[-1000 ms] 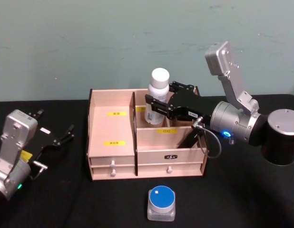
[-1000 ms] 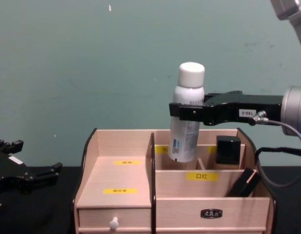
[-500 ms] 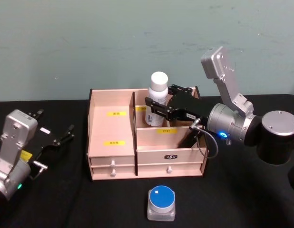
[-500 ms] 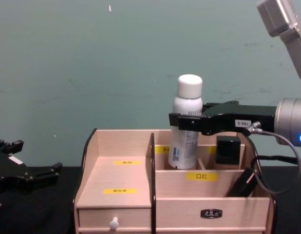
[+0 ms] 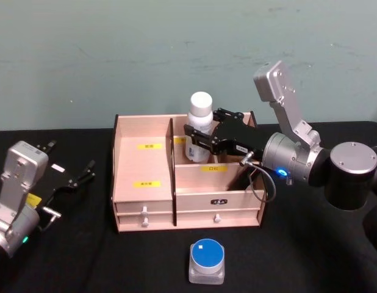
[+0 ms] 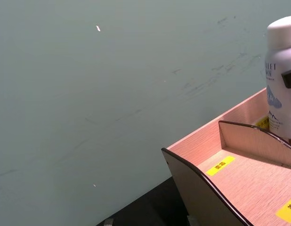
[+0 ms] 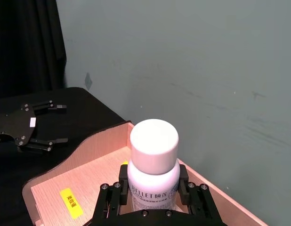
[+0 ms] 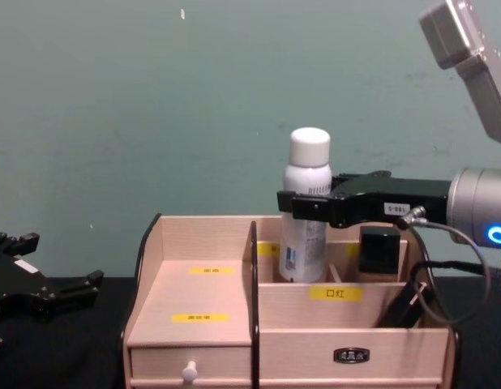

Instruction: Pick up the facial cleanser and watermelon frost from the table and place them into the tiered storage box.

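Backed by a teal wall [image 5: 115, 55], the black surface [image 5: 310, 244] is seen from the head bearing the tiered storage box [image 5: 143, 183], the facial cleanser [image 5: 199, 122] clamped by the right claw [image 5: 199, 139] in a rear compartment and the left claw [image 5: 69, 160] parked open at left, while from the chest the cleanser's base is hidden behind a divider, so release is judged next, then the watermelon frost [image 5: 207, 259] out front.

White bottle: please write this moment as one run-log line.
right gripper: fingers shut on bottle | bottle: upright, base in box rear compartment | jar: on table | left gripper: open, parked left
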Available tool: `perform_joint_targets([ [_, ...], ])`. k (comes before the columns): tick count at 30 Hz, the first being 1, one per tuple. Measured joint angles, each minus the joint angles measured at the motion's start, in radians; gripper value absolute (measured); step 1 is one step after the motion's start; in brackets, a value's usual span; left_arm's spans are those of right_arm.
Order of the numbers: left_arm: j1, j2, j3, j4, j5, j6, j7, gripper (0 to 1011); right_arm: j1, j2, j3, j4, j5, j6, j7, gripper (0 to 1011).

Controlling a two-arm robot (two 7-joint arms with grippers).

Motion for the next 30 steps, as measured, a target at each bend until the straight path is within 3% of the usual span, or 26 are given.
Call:
perform_joint_targets([
  [24,0.0,0.0,0.0,0.0,0.0,0.0,0.0,1010,0.005,-0.014,-0.011,0.041,-0.009,0.015,0.02,612],
  [30,0.0,0.0,0.0,0.0,0.0,0.0,0.0,1010,0.005,-0.014,-0.01,0.04,-0.009,0.014,0.02,750],
])
